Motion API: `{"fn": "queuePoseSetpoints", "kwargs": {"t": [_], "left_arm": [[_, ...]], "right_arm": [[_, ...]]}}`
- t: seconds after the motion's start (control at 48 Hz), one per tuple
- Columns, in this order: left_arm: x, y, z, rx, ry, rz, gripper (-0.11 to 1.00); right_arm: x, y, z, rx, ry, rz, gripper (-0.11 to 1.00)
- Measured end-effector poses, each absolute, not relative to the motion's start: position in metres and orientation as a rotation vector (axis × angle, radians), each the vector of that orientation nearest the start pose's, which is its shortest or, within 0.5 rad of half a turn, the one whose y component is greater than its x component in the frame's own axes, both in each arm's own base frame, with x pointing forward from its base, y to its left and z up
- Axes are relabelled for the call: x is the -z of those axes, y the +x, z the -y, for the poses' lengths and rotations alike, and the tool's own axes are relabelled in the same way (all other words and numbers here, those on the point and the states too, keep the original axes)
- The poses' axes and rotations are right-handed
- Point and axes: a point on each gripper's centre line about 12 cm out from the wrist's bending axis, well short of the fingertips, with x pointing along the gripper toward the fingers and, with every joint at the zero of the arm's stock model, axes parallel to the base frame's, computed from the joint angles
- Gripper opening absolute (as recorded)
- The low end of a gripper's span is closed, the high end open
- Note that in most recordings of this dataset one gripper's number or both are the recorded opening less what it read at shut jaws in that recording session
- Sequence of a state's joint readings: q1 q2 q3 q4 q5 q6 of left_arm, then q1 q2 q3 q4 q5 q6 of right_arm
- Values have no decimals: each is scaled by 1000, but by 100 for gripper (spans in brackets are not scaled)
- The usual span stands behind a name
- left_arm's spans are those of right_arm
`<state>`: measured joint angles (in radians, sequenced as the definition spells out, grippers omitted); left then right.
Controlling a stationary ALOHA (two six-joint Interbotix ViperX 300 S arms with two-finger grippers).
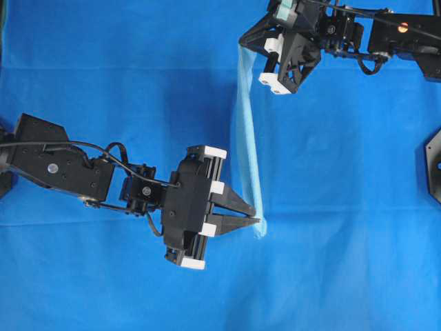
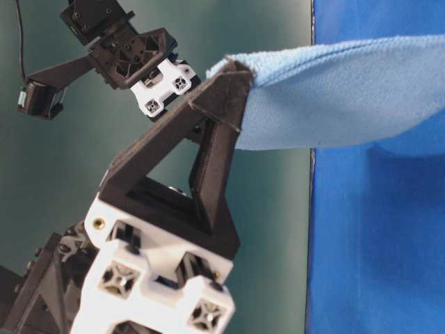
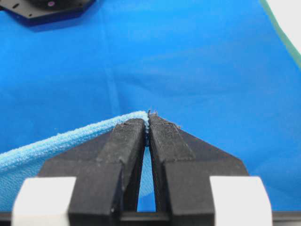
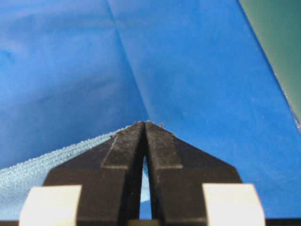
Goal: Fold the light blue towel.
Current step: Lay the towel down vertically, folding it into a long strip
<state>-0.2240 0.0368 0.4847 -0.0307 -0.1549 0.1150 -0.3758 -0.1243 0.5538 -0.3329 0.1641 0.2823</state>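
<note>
The light blue towel [image 1: 248,138] is stretched in the air as a narrow strip between my two grippers, above the table. My left gripper [image 1: 258,221] is shut on the towel's near corner. My right gripper [image 1: 242,43] is shut on the far corner. In the left wrist view the towel's [image 3: 56,141] hem runs off to the left from the pinched tips of the left gripper [image 3: 148,117]. The right wrist view shows the same: the right gripper [image 4: 145,125] is closed on the towel [image 4: 47,165]. In the table-level view the towel [image 2: 334,90] hangs from the nearer gripper's tip.
A deep royal-blue sheet [image 1: 103,89] covers the whole table. A black octagonal plate [image 1: 433,165] lies at the right edge and also shows in the left wrist view [image 3: 47,7]. A green backdrop [image 2: 69,174] lies beyond the sheet's edge.
</note>
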Motion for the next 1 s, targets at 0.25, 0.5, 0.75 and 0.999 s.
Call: {"fn": "queuePoseSetpoints", "kwargs": {"t": [0.25, 0.5, 0.75, 0.999], "left_arm": [[-225, 443, 97, 228, 133, -366, 2], [-212, 484, 96, 209, 133, -362, 2], [-205, 519, 101, 212, 176, -335, 2], [-182, 508, 99, 211, 153, -420, 2]], "right_arm": [[-237, 352, 149, 411, 55, -606, 1], [-235, 309, 147, 452, 72, -610, 1], [-233, 275, 138, 474, 78, -622, 1], [-213, 281, 140, 460, 88, -652, 1]]}}
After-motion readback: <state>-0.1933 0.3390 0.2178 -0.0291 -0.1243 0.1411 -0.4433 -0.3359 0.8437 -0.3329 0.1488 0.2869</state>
